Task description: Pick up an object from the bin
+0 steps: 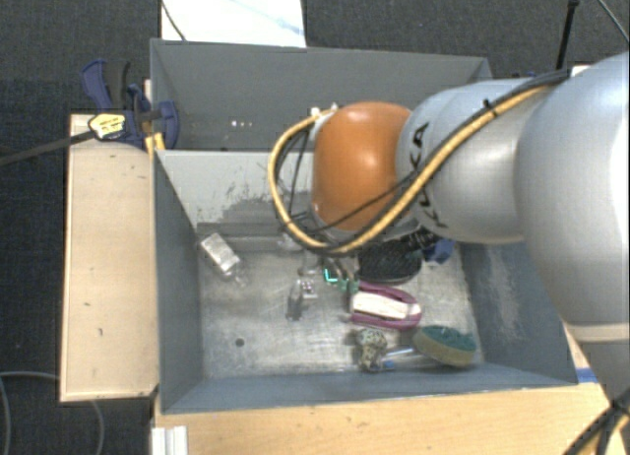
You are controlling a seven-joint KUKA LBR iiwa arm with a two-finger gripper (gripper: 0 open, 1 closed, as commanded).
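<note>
My gripper (300, 296) hangs below the orange wrist cover, low over the bin floor near the middle. Nothing shows in its grasp. Just to its right lies a purple and white oblong thing (384, 307). Behind that, half under the arm, sits a black round object (390, 262). A small clear, silvery block (219, 253) lies apart to the gripper's left, near the bin's left wall.
Along the front wall at the right lie a round green-topped pad (446, 343), a small mottled lump (371, 347) and a thin blue stick (402, 358). The arm and its cables cover the bin's back right.
</note>
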